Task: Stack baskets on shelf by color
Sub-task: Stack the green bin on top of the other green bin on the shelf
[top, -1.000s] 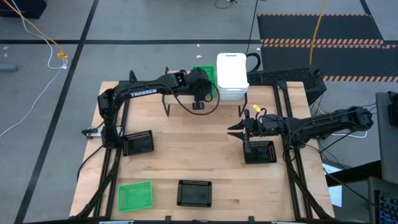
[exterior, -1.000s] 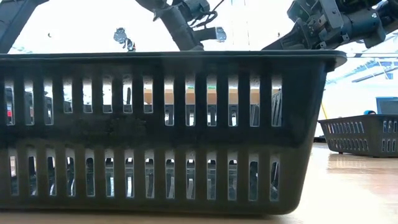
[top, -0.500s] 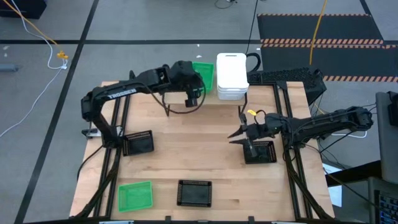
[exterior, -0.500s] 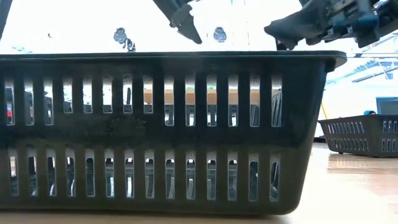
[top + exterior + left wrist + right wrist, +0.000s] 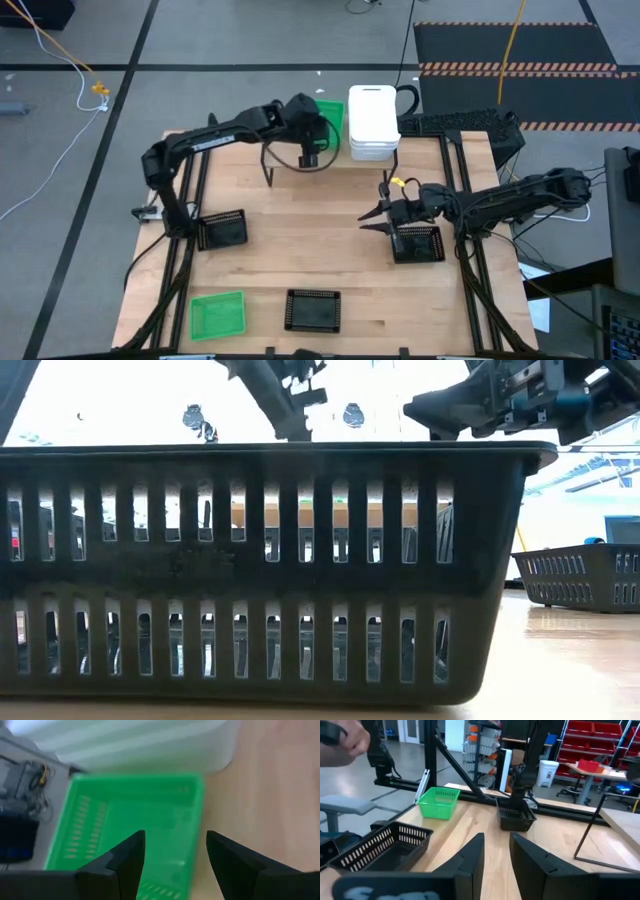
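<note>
On the shelf [image 5: 362, 163] at the table's far side stand a stack of white baskets [image 5: 373, 122] and a green mesh basket [image 5: 330, 115] to its left. My left gripper [image 5: 311, 156] hovers open over that green basket [image 5: 135, 820], its fingers clear of it, the white stack [image 5: 150, 745] beyond. My right gripper [image 5: 364, 221] is nearly closed above the table's middle, pointing left, just left of a black mesh basket [image 5: 417, 243] that rests on the table.
More baskets stand on the table: a black one [image 5: 222, 230] at the left, a green one [image 5: 217, 313] and a black one [image 5: 313, 310] at the near edge; that near black one [image 5: 270, 570] fills the low view. The shelf's black legs [image 5: 268, 172] stand toward the table's far side.
My right gripper has moved toward the table's left and slightly toward the near edge, away from the black basket beside it, staying nearly closed. My left gripper has risen and shifted a little toward the far edge, over the green basket on the shelf.
</note>
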Tool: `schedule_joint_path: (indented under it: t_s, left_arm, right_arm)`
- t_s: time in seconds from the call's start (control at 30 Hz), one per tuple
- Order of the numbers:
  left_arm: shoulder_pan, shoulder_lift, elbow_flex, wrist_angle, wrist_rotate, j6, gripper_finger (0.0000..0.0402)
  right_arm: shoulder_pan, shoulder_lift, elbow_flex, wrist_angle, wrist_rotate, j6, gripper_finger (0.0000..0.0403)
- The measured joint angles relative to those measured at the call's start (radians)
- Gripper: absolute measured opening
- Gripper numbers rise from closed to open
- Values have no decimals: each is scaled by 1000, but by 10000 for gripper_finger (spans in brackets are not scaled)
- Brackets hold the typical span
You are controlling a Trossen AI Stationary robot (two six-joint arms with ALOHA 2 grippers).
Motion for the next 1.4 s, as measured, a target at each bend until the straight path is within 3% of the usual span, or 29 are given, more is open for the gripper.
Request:
schedule_joint_path:
  t_s: [0.3,0.5,0.73,1.4]
  left_arm:
    - [35,54,-2,-7,9,-11,214]
    - [3,41,0,5,73,-95,214]
    - [-66,44,0,15,80,-120,214]
    - [-38,44,0,-52,-19,-20,213]
  right_arm:
    - [0,4,0,-7,0,-11,84]
    - [0,4,0,-7,0,10,84]
    - [0,4,0,-7,0,46,84]
    - [0,4,-1,-7,0,35,84]
